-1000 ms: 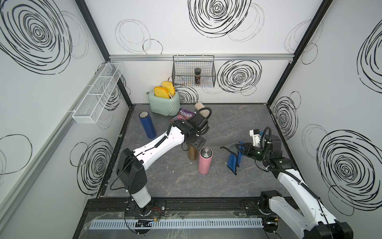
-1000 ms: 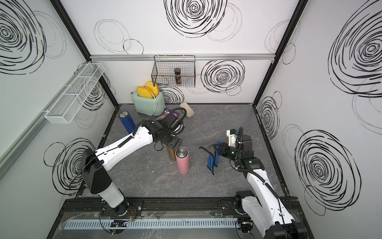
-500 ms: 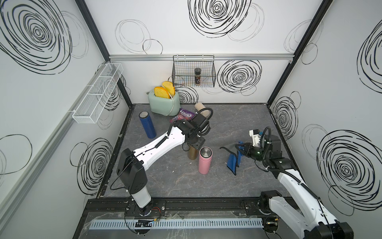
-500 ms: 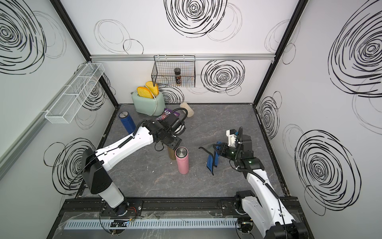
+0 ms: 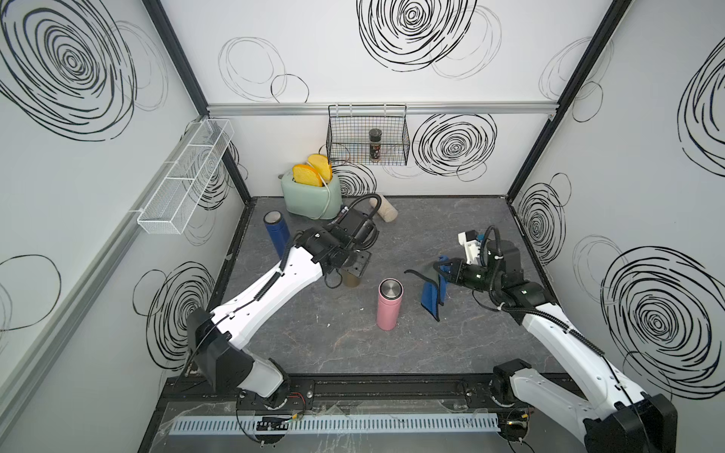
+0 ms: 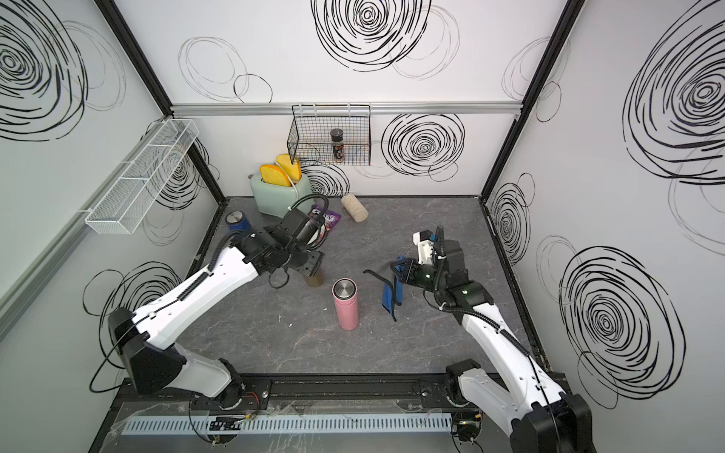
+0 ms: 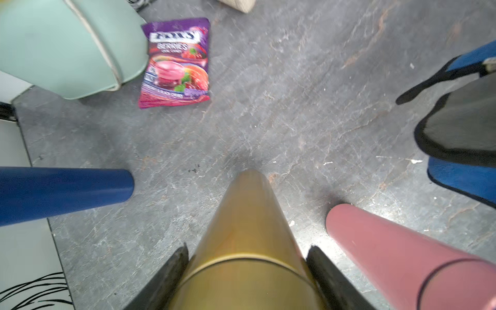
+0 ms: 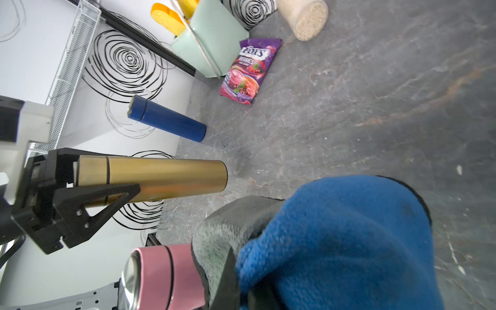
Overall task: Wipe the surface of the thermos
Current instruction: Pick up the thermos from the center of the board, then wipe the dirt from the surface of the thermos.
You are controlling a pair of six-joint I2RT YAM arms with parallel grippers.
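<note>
My left jaws are clamped on the gold thermos [image 7: 249,241], one finger [image 7: 166,279] on each side of the body just below the cap seam. The thermos stands upright under my wrist. I cannot tell whether its base rests on the grey surface [image 5: 451,219] or sits just above it. In both top views my wrist covers most of it, and only its lower end [image 6: 316,279] shows.

My right jaws are closed tight on a blue and grey cloth [image 8: 335,241], which hangs down from them in loose folds [image 5: 429,298].

Between my two arms a pink thermos [image 5: 388,306] stands upright with its steel cap up. It is near the gold one and just beside the hanging cloth, apart from both.

A blue thermos [image 5: 275,231] stands upright near the left wall, behind my left arm. Farther back a purple candy bag [image 6: 327,217] lies flat next to the mint toaster [image 5: 310,198], which holds two yellow slices. A jar [image 6: 355,210] lies on its side near the back wall.
</note>
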